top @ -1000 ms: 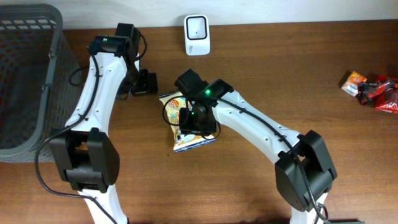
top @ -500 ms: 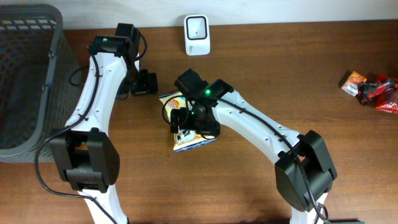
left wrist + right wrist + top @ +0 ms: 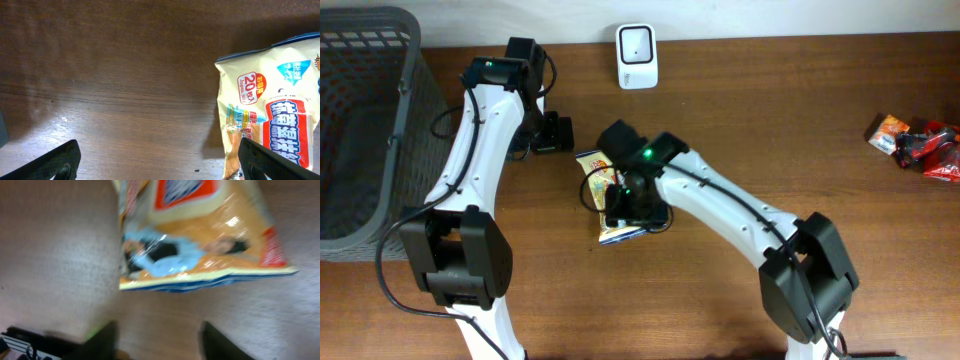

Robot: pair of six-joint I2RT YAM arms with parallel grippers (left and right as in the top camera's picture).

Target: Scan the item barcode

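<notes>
Well, your snack bag (image 3: 594, 163) lies on the table (image 3: 800, 120), left of centre and well to the near side of the white scanner (image 3: 637, 56), which stands at the far edge. The right claw (image 3: 160, 340) hangs over the bag's near end. Its fingers (image 3: 106, 337) stand apart with bare wood between them and the bag's sealed edge just beyond the tips, so it grips nothing (that wrist picture is blurred, mind). The left claw (image 3: 157, 157) is spread wide and empty, just left of the bag's far corner. A grey mesh basket (image 3: 380, 130) sits at the left, and red packets (image 3: 920, 145) lie at the right edge.
</notes>
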